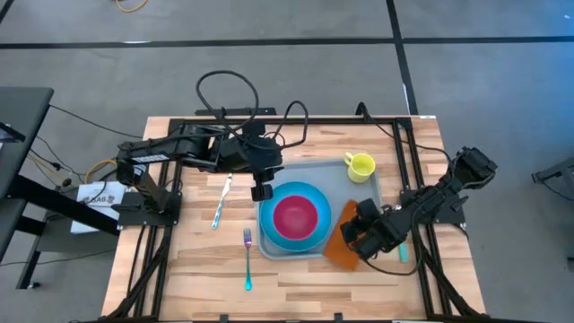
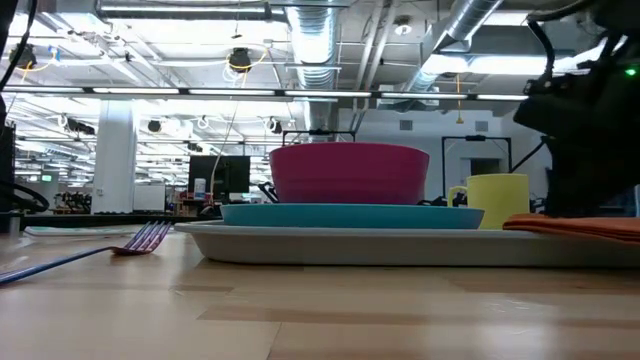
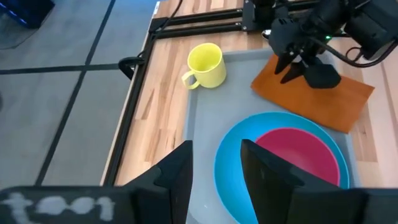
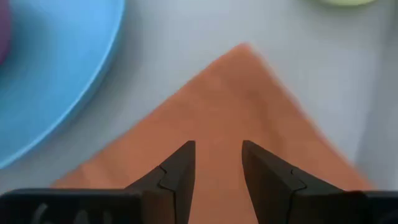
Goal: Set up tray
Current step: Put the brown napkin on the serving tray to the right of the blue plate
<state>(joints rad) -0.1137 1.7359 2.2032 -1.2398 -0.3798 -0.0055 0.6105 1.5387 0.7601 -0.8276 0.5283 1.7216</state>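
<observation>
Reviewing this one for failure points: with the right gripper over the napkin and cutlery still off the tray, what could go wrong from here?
1. The napkin overhangs the tray rim; the open right gripper above it could drag it off.
2. The open left gripper hangs close to the plate and bowl; a careless descent may knock them.
3. The fork and knife lie outside the tray, thin and flat, so hard to pinch.

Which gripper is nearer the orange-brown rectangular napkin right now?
Right. The right gripper hovers directly over the orange-brown rectangular napkin, fingers apart, at the pale grey-blue plastic tray's right edge. The left gripper sits across the round blue plate, fingers apart, empty.
</observation>
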